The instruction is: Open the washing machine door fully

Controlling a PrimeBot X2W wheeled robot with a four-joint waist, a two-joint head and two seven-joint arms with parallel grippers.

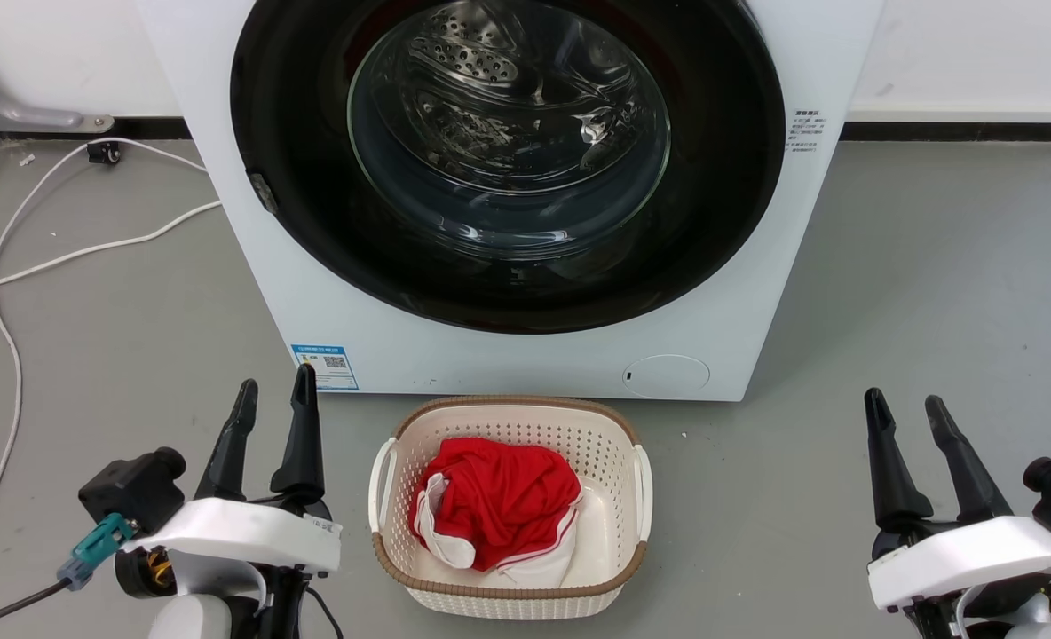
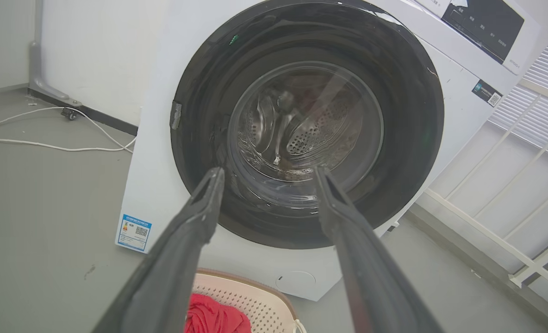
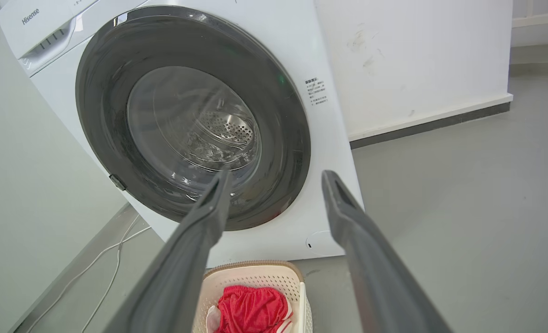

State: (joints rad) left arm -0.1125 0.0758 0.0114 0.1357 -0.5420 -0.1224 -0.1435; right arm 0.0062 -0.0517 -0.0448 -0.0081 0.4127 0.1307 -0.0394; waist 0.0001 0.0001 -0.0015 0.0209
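The washing machine door [image 1: 508, 151] is seen shut flush on the washing machine [image 1: 490, 359]. Its small grey tab [image 1: 264, 193] could be missed, or the laundry basket [image 1: 508, 406] knocked. The left tool [image 1: 275, 379] and right tool [image 1: 903, 399] are held open, empty.

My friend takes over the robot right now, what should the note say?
Left pincer: open, holding nothing.
Right pincer: open, holding nothing too.
Large round glossy black door with clear glass centre: shut flat on the big white boxy washing machine.
Cream plastic basket holding red cloth stands right before it.
Done: nothing yet.
Left: grip the door, swing it fully open.
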